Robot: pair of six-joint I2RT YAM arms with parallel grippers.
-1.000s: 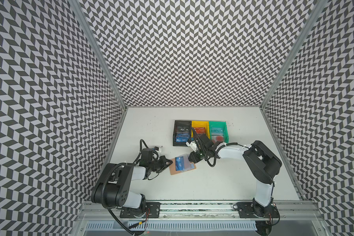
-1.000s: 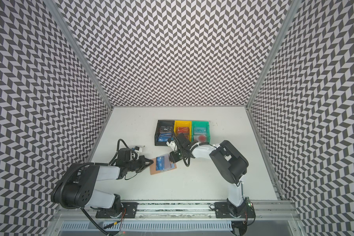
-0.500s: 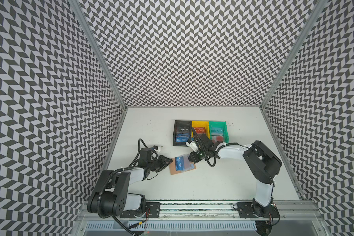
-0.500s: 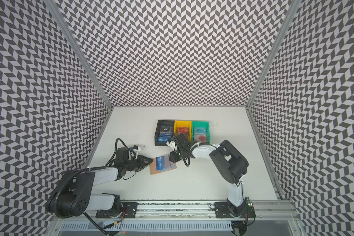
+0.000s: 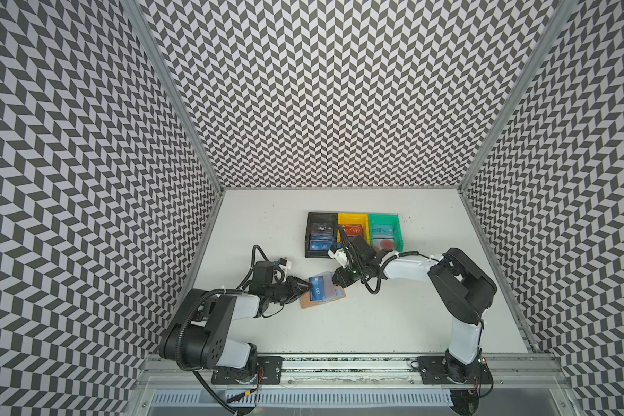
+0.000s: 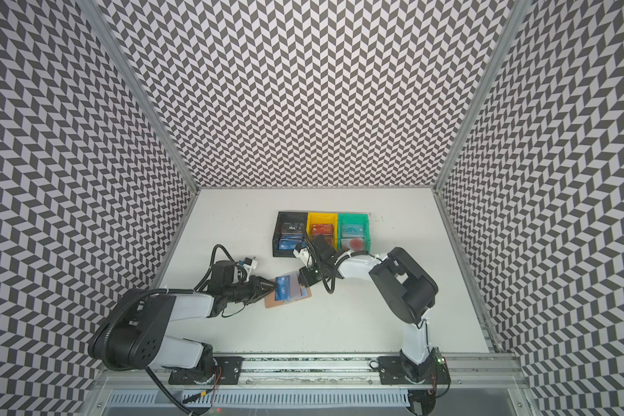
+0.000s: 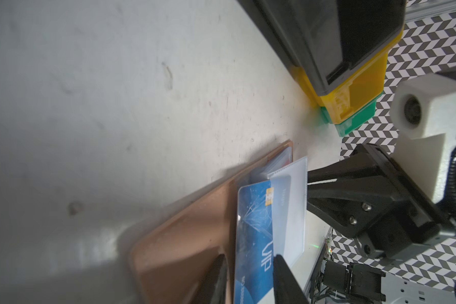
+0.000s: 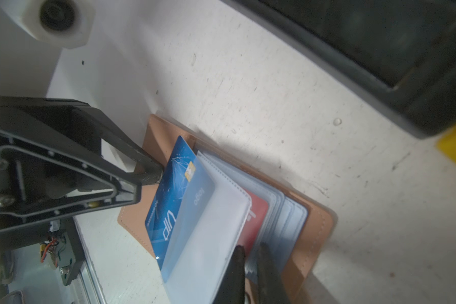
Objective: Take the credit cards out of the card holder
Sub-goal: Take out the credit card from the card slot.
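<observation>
The card holder [image 5: 307, 303] is lying open on the table [image 5: 375, 324], right between your 2 claws. A blue VIP card [image 8: 169, 200] sticks partway out of the top clear sleeve [image 8: 211, 237], toward the left claw [image 7: 250, 258]. That claw's jaws are partly open, with 1 finger on each side of the card's near end. I can't tell if either finger actually touches it. Your right claw [image 8: 250, 248] is at the opposite edge, pinched nearly shut on that clear sleeve and holding it up off the rest of the stack. A red card [image 8: 258, 210] sits in the next sleeve under it. Just behind the right claw are 3 bins in a row: black bin [image 5: 321, 216], yellow bin [image 5: 353, 218] and green bin [image 5: 383, 218]. Each has cards in it already.
</observation>
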